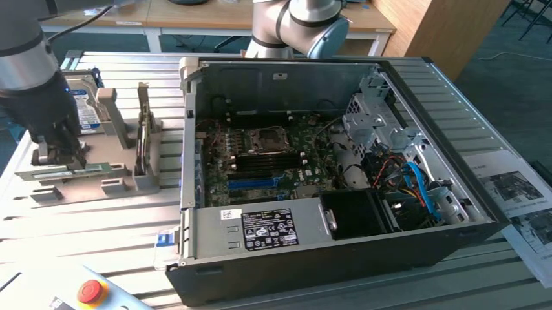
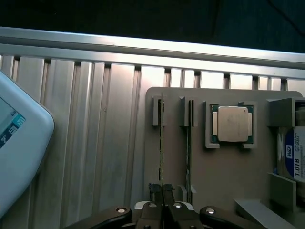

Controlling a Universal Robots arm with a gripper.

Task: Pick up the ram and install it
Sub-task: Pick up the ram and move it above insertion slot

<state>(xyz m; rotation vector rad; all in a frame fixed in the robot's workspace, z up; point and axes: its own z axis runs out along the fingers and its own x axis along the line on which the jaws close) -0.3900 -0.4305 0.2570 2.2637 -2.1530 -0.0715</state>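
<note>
- Slatted aluminium table [image 2: 95, 143] bears a grey fixture [image 2: 228, 191], left of the computer case [image 1: 345, 161] in the exterior view.
- gripper [image 2: 161, 187] pinches the ram [image 2: 162, 143], which hangs on edge above its slot.
- Beyond the ram: second stick [image 2: 189, 143], processor [image 2: 232, 124], hard drive [image 2: 295, 160] marked "1.0TB".

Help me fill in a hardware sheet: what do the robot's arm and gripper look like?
The arm is made of silver-grey tubes with rounded joints, one closed by a light blue cap. A black cable runs toward the wrist. The gripper is black, with two narrow fingers and silver screw heads on its linkage.
</note>
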